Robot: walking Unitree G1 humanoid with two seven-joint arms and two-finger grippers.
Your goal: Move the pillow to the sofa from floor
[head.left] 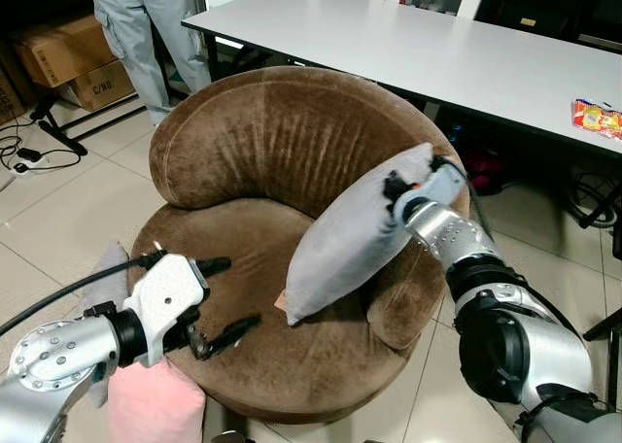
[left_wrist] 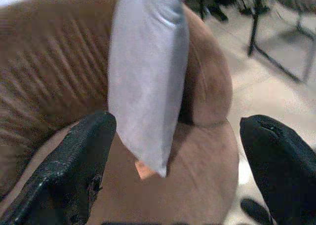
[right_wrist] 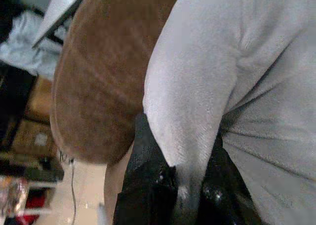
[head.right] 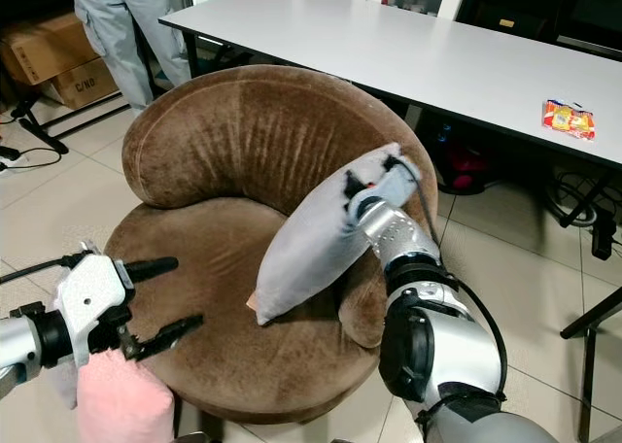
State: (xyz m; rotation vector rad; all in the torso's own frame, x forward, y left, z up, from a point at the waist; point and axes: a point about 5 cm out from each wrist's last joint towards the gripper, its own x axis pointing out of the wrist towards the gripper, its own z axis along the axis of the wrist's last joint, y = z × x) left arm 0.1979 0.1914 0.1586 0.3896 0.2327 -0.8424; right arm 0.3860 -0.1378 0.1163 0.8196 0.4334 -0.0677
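Pillow (head.left: 350, 234) pinched in right end effector (right_wrist: 190, 185), tilted over sofa (head.left: 262, 142)

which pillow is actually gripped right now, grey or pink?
The grey fabric pillow, pinched at its top corner by the right gripper over the brown round velvet sofa. The pink pillow lies low beside the open left gripper, ungripped.

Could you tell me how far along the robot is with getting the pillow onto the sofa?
Done: the grey pillow is off the floor. In hand: the right gripper pinches its upper corner, its lower corner reaching the brown sofa seat. Left: let go so it lies there. The left gripper hovers open at the seat's front edge.
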